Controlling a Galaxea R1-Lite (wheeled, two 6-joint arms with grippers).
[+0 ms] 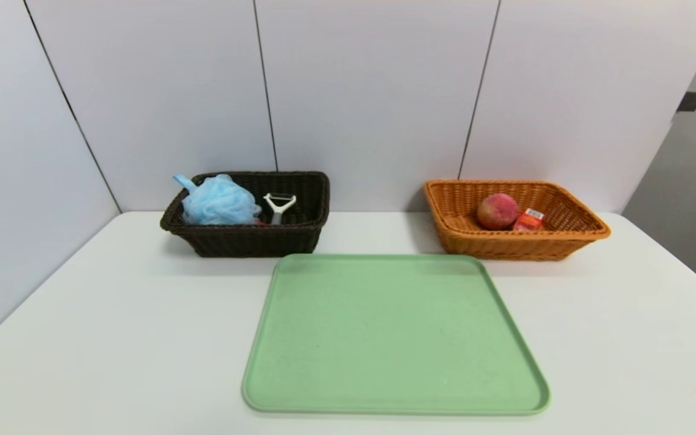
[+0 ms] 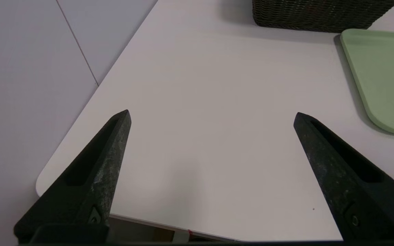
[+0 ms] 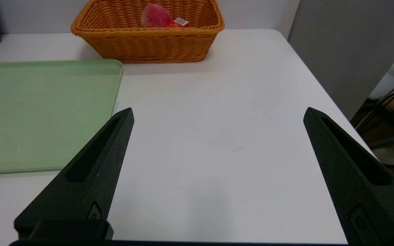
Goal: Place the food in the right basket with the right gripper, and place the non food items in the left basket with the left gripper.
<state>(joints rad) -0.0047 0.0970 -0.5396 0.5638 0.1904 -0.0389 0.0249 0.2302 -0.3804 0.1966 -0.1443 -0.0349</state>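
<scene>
a white table (image 1: pixel 112 338) carries two baskets along its far edge, against the wall, with a green tray (image 1: pixel 393 335) lying flat in the middle of the table in front of them.

the dark brown basket (image 1: pixel 251 238) stands toward the far left corner. inside it, the light-blue bath pouf (image 1: pixel 218 202) fills the left end, and the peeler (image 1: pixel 278 206) leans beside it, white head up. a tiny speck of red shows between the two at the basket's floor; what it is cannot be told.

the orange basket (image 1: pixel 508 244) stands toward the far right corner. the peach (image 1: pixel 497 211) sits near its middle, with the small red carton (image 1: pixel 528 220) touching it on the right.

the tray is bare and lies just in front of both baskets, its far corners close to each.

the left gripper (image 2: pixel 212 118) hangs over the table's near left corner, jaws spread wide and holding nothing. the right gripper (image 3: pixel 217 112) hangs over the near right part of the table, beside the tray's right edge, jaws likewise wide apart and empty. neither shows in the head view.
</scene>
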